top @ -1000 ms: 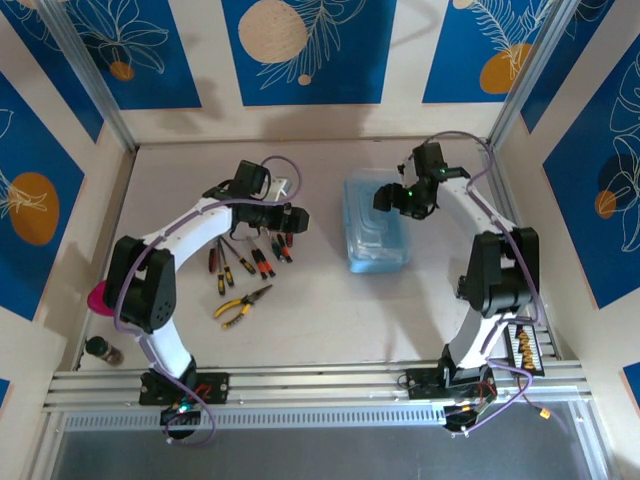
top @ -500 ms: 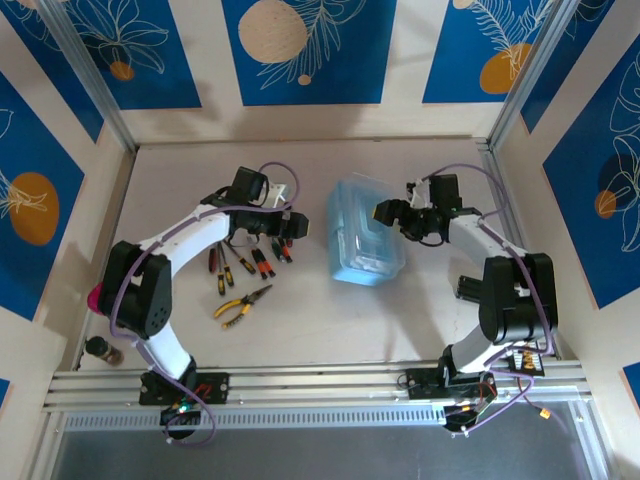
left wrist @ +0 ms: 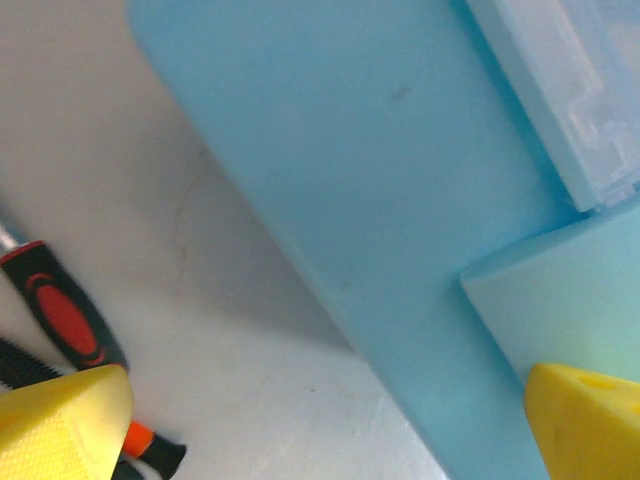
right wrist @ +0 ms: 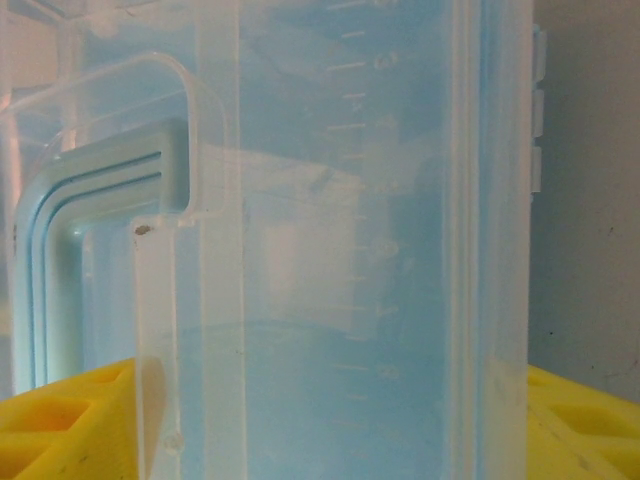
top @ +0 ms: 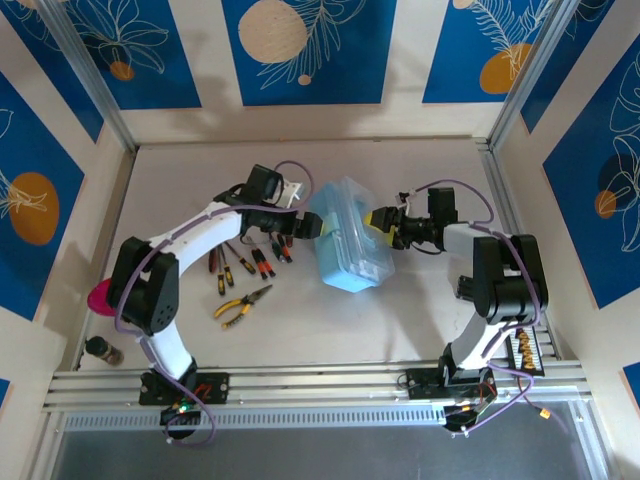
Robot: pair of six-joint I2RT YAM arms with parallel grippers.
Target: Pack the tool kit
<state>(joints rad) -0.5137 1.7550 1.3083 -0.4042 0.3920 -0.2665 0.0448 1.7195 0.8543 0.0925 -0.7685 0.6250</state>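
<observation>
Case (top: 347, 252) shifted left — right tool (top: 377, 220) seemingly gripping it.

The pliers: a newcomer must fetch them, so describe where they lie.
On the left half of the table, find the row of screwdrivers beside the left arm. Just nearer the arm bases lie the pliers, the only tool with two yellow handles splayed apart.

Left jaws wide, right jaws clamped, arms angled inward
</observation>
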